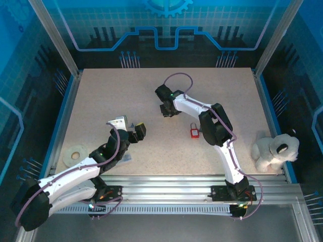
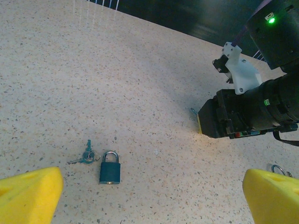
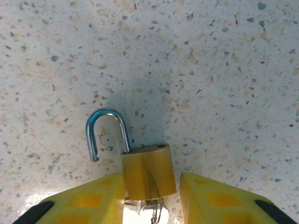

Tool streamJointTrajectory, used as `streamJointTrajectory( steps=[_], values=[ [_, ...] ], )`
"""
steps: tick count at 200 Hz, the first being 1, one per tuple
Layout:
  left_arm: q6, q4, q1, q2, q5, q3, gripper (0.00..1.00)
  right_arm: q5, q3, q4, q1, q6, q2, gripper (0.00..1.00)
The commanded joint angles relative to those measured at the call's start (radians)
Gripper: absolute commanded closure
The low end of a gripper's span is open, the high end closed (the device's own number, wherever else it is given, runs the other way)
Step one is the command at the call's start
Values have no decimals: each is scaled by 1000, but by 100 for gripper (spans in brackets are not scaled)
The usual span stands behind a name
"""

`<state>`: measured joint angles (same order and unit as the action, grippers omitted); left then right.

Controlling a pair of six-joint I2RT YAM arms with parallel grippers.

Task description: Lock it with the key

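Key lies flat on the counter at lower left, just left of a teal padlock and nearest the wide-open jaws of the left arm, its axis too small to read, while the jaws of the right arm flank a brass padlock, grip uncertain.

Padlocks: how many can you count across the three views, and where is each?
3. A red padlock lies mid-table beside the right arm; a teal padlock lies by the keys; a brass padlock, shackle open, sits between the right gripper's fingers. More may be hidden.
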<state>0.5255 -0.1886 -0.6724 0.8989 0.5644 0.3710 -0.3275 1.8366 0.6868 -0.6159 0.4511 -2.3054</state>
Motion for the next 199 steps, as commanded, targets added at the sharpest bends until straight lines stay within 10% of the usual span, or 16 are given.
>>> streamJointTrajectory(
  steps=[1,199],
  values=[
    [7,-4,-3,5,22,18,1,24,1,12,16,8,-47,66],
    [6,3,-3,5,22,22,1,129,-207,-125,19,21,117,77]
  ],
)
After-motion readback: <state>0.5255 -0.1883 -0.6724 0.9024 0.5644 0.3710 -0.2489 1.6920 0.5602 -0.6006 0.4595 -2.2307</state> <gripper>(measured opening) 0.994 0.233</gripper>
